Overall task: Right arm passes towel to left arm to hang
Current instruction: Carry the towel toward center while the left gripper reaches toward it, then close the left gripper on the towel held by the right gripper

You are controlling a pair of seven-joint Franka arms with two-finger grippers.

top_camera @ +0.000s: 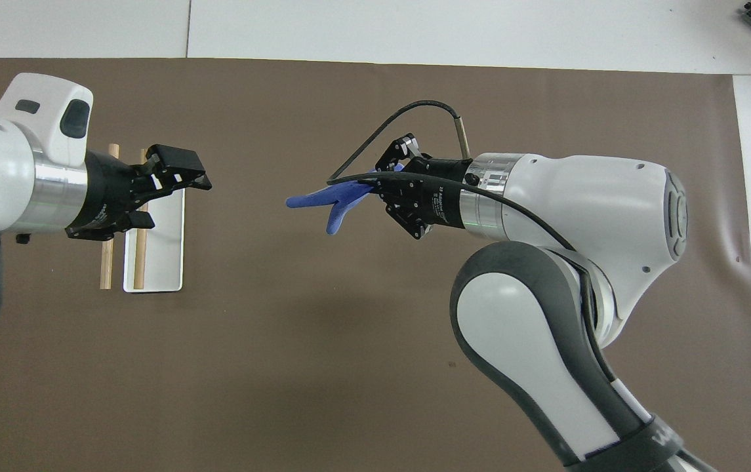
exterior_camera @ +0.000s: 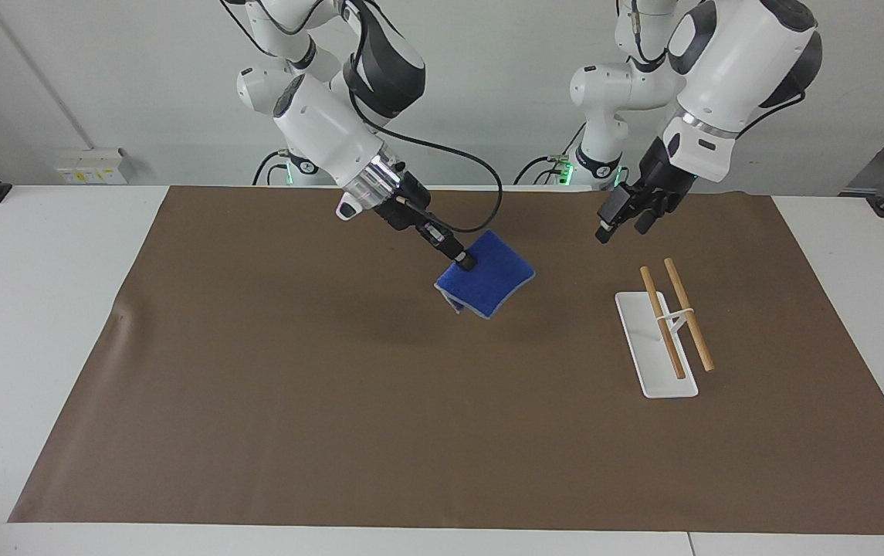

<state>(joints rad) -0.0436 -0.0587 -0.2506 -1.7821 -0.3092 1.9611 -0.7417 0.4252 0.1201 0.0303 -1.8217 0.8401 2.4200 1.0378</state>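
Over brown mat (exterior_camera: 256,401): right hand (exterior_camera: 466,262) clamps one towel (exterior_camera: 492,284); left hand (exterior_camera: 619,220) spread, empty.

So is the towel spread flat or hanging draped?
Draped: the towel hangs in the air, folded over, from the shut right gripper.

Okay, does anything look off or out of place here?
Nothing stands out. The right gripper holds the towel above the mat, the left gripper is open nearby, and the rack stands upright.

White table (exterior_camera: 25,309); brown mat (exterior_camera: 333,401) over it; white rack (exterior_camera: 654,351) on mat.
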